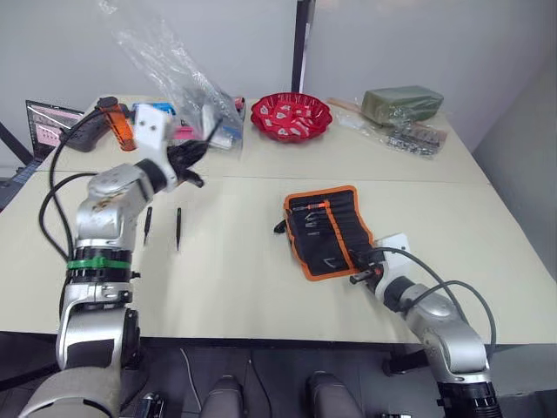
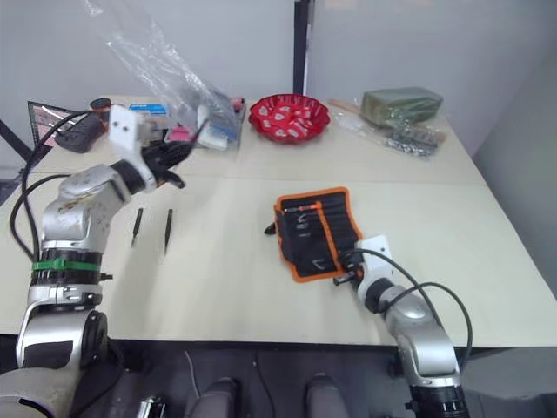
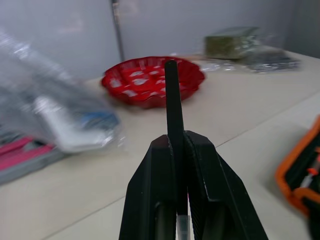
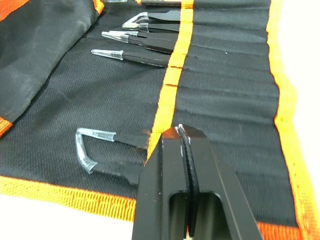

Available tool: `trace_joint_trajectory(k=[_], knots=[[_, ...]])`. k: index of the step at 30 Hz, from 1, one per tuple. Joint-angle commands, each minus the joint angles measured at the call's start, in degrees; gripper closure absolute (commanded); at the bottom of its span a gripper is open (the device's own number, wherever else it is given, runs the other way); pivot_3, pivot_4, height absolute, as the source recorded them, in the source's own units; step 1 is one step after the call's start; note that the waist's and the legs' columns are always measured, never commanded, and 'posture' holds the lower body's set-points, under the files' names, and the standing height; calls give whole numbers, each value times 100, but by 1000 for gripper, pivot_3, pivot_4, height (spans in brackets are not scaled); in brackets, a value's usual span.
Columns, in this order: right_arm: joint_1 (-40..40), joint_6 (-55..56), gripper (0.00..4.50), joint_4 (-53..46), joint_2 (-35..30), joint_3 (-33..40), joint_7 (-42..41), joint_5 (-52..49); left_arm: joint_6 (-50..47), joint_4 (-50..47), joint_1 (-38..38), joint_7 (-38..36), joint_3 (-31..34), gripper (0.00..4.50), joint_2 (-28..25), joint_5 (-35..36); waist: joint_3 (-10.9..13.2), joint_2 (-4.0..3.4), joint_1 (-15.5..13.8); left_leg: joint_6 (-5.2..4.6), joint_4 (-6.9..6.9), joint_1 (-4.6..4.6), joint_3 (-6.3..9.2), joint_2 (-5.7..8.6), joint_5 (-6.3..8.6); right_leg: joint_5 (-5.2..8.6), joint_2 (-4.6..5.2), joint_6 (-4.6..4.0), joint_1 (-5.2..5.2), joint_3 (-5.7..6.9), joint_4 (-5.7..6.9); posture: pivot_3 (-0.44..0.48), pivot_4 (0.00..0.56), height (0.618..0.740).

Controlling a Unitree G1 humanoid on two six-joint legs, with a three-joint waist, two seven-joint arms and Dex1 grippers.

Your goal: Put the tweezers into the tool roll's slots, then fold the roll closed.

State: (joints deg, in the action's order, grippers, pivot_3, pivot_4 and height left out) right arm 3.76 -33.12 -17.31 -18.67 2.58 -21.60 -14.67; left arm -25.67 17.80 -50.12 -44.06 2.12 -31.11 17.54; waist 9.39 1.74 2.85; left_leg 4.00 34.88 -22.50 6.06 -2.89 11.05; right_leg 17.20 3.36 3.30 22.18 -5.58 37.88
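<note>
Now the right gripper [image 1: 359,276] rests at the near edge of the tool roll [image 1: 330,232], close to the table's [image 1: 252,279] front edge; its two black fingers are pressed together with nothing between them, their tips on the orange band across the roll. The roll lies open and flat on the right half of the table, its orange binding all around. In the right wrist view several tweezers [image 4: 145,46] sit in the slots [image 4: 220,75], their clear-capped tips sticking out side by side, and one more tool with a bent clear cap lies nearest to the fingers.

Further left, two loose tweezers [image 1: 178,228] lie on the table, side by side but apart, near its left edge. Above them the left gripper [image 1: 193,157] is raised off the table and clamps one slim black tweezer [image 3: 173,105] between its fingers, the blunt rear end standing out beyond the fingertips.

At the far edge stand a red bowl [image 1: 291,116], a clear plastic bag [image 1: 178,78] with packets, and a green packet [image 1: 402,104] toward the far right corner.
</note>
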Motion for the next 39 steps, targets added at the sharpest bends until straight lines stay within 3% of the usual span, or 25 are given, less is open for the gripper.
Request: trace_joint_trajectory(k=[1, 7, 15, 24, 39], knots=[[-87, -183, 4500, -117, 28, -56, 93, -3, -24, -381, -436, -1160, -837, 4461, -2, -84, 1, -2, -9, 0, -1, -2, 0, 0, 0, 0, 0, 0, 0, 0, -1, 0, 150, 735], [55, -140, 4500, -173, 107, -36, 274, 24, 596, 240, -1119, -2283, -2069, 4461, 260, -824, 6, -9, 1, 0, 3, -5, 0, 2, -1, 3, -1, 3, 0, -1, -7, 0, 150, 735], [160, -85, 4500, -227, 254, -68, 489, 87, 1207, 1478, -1700, -2621, -2843, 4461, 1055, -1744, 14, -19, 3, -2, 9, -32, 1, 5, 0, 12, -1, 20, 14, -2, -15, 0, 150, 735], [119, -53, 4500, -135, 328, -103, 580, 129, 1024, 1400, -1269, -2379, -3054, 4461, 1347, -2332, 16, -21, -1, -3, 10, -34, 2, 6, 0, 11, 0, 18, 15, -2, -15, 0, 150, 735], [124, -48, 4500, -108, 316, -37, 549, 153, 903, 1622, -1075, -1890, -2924, 4461, 1708, -2583, 16, -21, -16, -4, 15, -34, 3, 6, 0, 10, 0, 17, 14, -2, -10, 0, 150, 735]])
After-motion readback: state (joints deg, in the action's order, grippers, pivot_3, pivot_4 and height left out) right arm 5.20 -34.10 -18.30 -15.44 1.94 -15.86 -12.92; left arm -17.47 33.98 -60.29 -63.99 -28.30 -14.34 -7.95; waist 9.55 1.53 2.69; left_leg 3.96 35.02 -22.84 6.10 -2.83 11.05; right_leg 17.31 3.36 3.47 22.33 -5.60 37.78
